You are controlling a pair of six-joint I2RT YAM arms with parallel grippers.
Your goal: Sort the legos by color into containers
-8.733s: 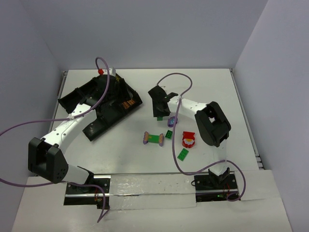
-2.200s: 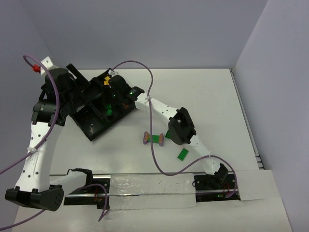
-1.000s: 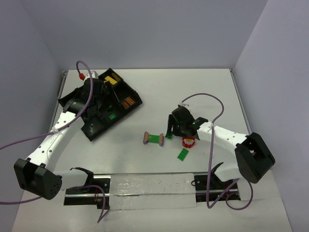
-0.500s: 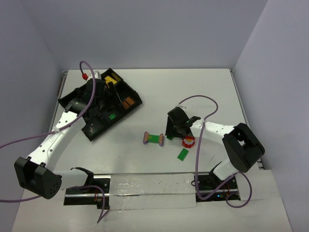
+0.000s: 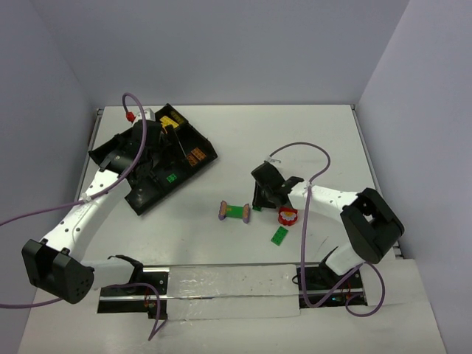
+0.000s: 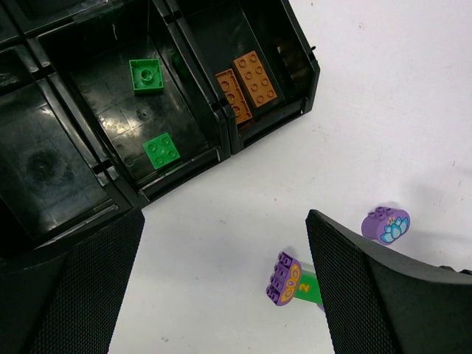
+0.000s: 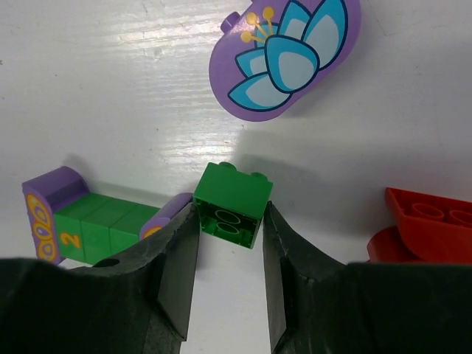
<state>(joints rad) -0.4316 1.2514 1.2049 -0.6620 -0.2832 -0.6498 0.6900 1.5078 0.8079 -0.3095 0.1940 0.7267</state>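
Note:
On the table lies a small green brick (image 7: pixel 230 198), and my right gripper (image 7: pixel 230 215) is shut on it, a finger pressed against each of its sides. From above, that gripper (image 5: pixel 259 200) is low over the brick (image 5: pixel 258 209). A purple-ended green bar (image 5: pixel 234 212) lies just left of it, and a purple flower brick (image 7: pixel 287 59) lies beyond it. A red-and-white piece (image 5: pixel 287 215) and a flat green plate (image 5: pixel 279 236) are on its right. My left gripper (image 5: pixel 166 141) hangs open above the black tray (image 5: pixel 193 164), whose compartments hold two green bricks (image 6: pixel 146 75) and two orange bricks (image 6: pixel 256 78).
The tray sits at an angle at the back left, its other compartments (image 6: pixel 44 166) dark and bare but for yellow at the far end. The right arm's purple cable (image 5: pixel 310 147) loops above the table behind the gripper. Walls close the table at the back and on both sides.
My right gripper's fingers have closed in on the green brick, and that arm has shifted slightly left. The left arm has stayed over the tray, still open.

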